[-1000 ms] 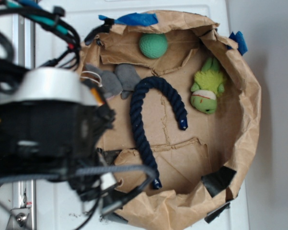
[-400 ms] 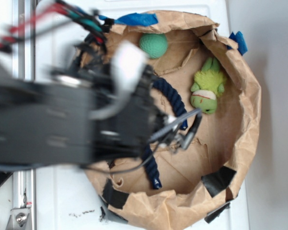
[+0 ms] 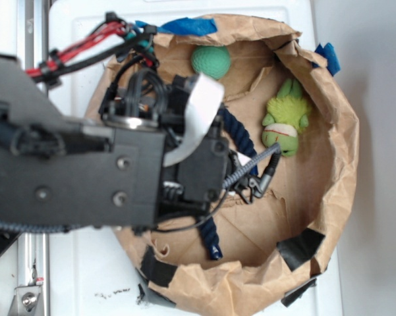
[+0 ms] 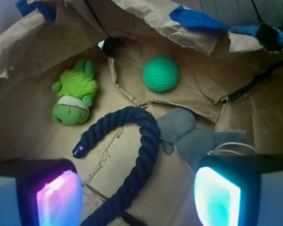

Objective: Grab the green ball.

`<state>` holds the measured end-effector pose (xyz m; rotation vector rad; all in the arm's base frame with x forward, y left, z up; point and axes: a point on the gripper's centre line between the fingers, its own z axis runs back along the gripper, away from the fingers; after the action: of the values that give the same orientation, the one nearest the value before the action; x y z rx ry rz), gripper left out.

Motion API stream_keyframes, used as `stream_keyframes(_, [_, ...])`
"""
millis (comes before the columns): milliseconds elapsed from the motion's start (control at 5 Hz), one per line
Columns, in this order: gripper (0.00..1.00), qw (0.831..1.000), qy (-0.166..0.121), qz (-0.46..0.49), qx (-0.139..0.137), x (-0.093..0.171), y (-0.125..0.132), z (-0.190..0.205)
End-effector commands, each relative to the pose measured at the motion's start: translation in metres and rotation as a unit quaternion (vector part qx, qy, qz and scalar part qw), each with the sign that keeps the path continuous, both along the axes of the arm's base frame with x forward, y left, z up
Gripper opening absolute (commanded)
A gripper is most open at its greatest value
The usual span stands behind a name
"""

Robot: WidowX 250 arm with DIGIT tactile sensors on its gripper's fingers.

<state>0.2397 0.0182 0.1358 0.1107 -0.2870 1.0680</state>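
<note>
The green ball (image 3: 211,60) is small, round and matte. It lies at the far end of the brown paper bin (image 3: 339,118), near the blue tape. It also shows in the wrist view (image 4: 161,74), top centre. My gripper (image 4: 138,195) is open and empty, its lit pads (image 4: 59,197) wide apart above the dark blue rope (image 4: 141,155). The ball is well ahead of the fingertips. In the exterior view the arm hides the gripper.
A lime-green plush toy (image 3: 285,122) with a red mouth lies at the bin's right side and shows in the wrist view (image 4: 74,99). The rope (image 3: 240,141) curves across the middle. A grey stuffed toy lies beside the rope. Crumpled paper walls ring the bin.
The arm has swung from the left edge in over the bin's middle, now covering the grey stuffed toy and much of the rope. The ball, plush toy and rope have not moved.
</note>
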Motion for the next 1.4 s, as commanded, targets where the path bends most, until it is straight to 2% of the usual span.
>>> stream_keyframes(0, [1.0, 1.0, -0.024, 0.012, 0.0, 0.001, 0.011, 0.014])
stream_keyframes(400, [1.0, 0.998, -0.003, 0.061, 0.026, 0.033, 0.029, -0.029])
stream_keyframes(600, [1.0, 0.997, -0.011, 0.07, 0.037, 0.033, 0.034, -0.038])
stream_keyframes(1200, [1.0, 0.99, -0.026, 0.112, 0.076, 0.025, 0.075, -0.048])
